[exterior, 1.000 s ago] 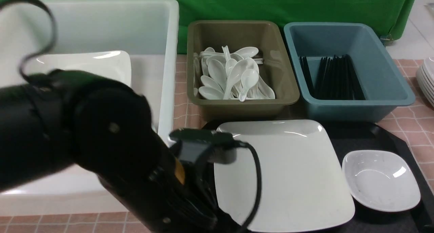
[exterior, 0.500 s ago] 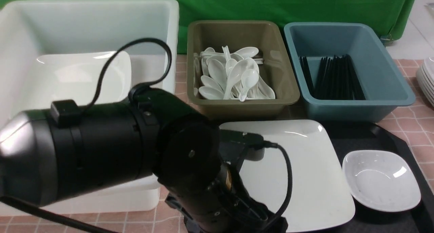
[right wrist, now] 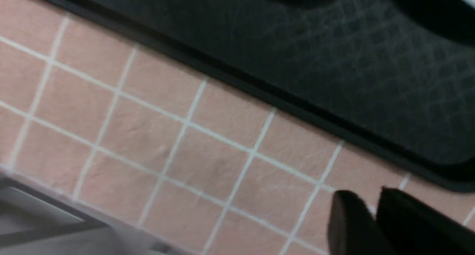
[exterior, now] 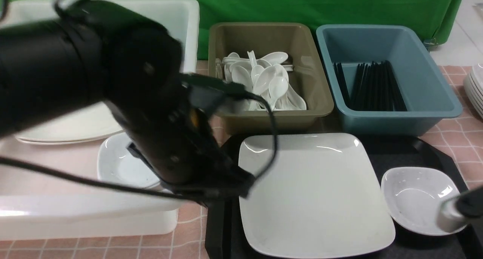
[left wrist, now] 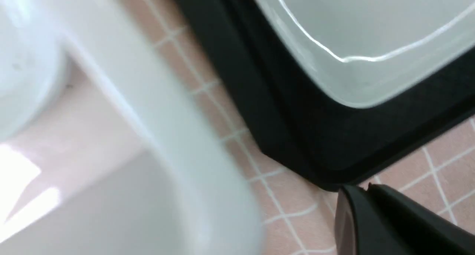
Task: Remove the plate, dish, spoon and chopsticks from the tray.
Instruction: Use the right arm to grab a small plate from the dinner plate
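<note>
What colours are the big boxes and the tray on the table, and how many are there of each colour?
White tub: 1
Olive bin: 1
Blue bin: 1
Black tray: 1
Total: 4

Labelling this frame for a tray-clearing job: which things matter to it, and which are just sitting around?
Job: plate, dish, tray under both, white tub.
Just around: olive bin of spoons, blue bin of chopsticks, plate stack at the right edge.
</note>
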